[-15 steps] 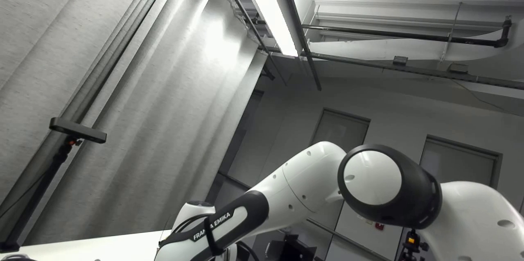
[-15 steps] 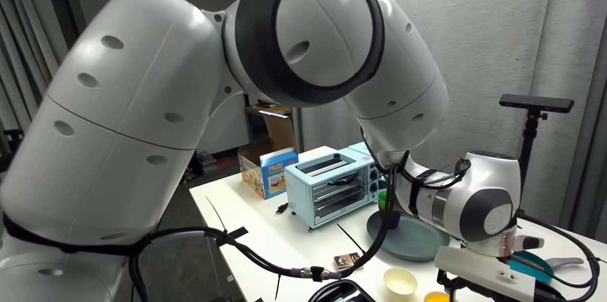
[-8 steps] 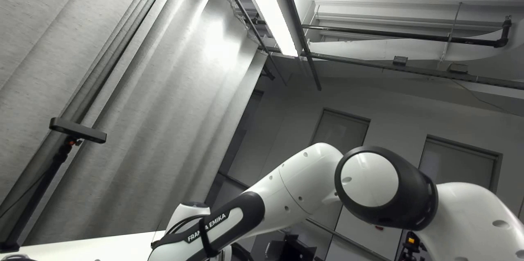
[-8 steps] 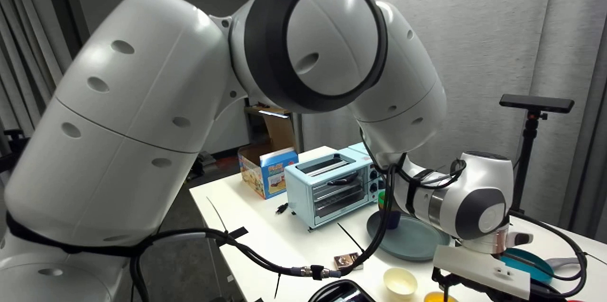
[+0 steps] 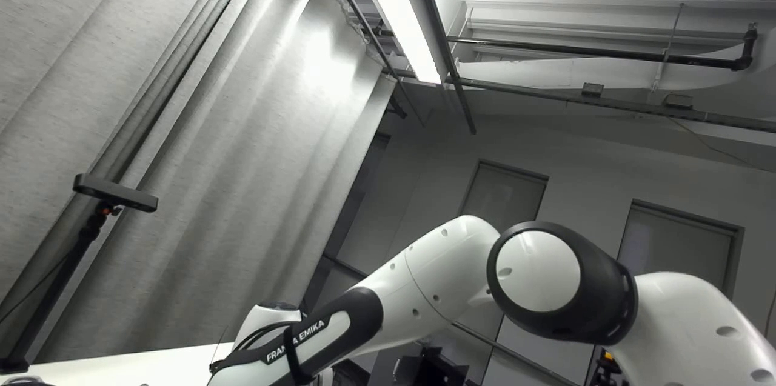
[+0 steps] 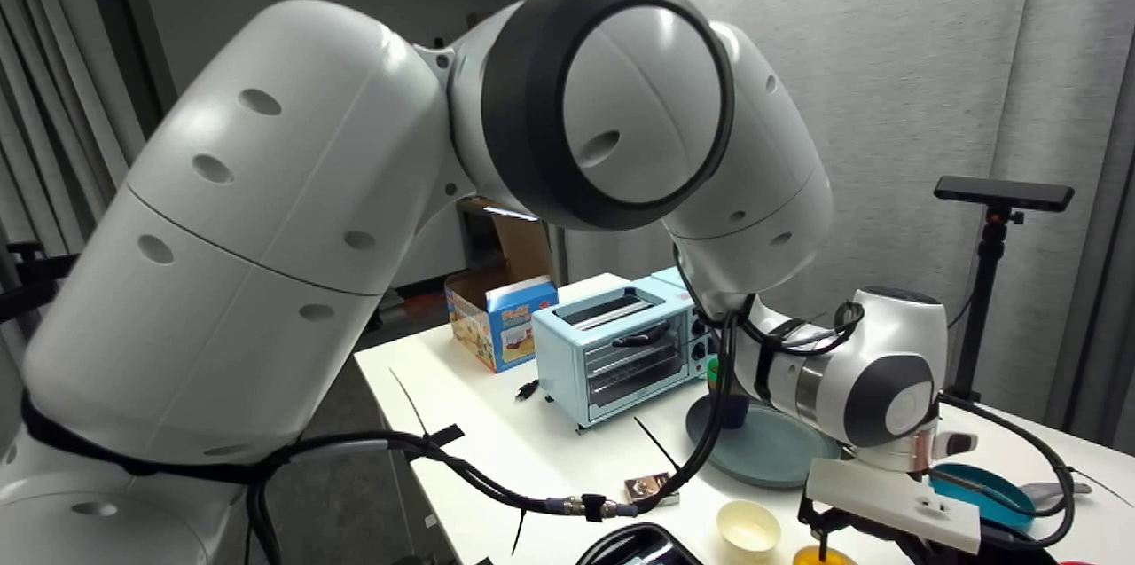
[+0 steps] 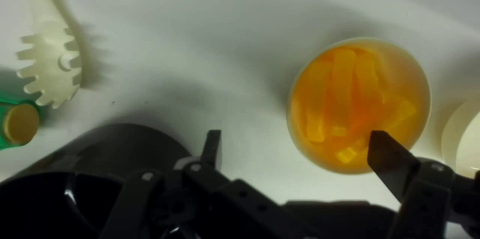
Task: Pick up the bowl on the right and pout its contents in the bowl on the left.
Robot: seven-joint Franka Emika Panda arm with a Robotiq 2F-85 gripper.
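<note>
The bowl with orange and yellow pieces in it [image 7: 354, 156] stands on the white table, right of centre in the wrist view. Only its orange top [image 6: 820, 556] shows at the bottom edge of an exterior view. The cream bowl [image 6: 747, 528] stands beside it; part of it [image 7: 452, 134] shows at the right edge of the wrist view. My gripper [image 7: 295, 134] is open with nothing between its fingers. Its right finger overlaps the near rim of the orange-filled bowl in the wrist view; the left finger is over bare table. The gripper is out of sight in an exterior view.
A black rounded vessel [image 7: 142, 141], a cream pasta server [image 7: 52, 59] and a green bottle [image 7: 18, 122] lie left in the wrist view. A grey plate [image 6: 771, 450], blue toaster oven [image 6: 621, 343], teal pan [image 6: 984, 494] and small box [image 6: 650, 490] share the table.
The arm's elbow has come down in both exterior views. The wrist and gripper have shifted left toward the orange-filled bowl. The bowls have not moved.
</note>
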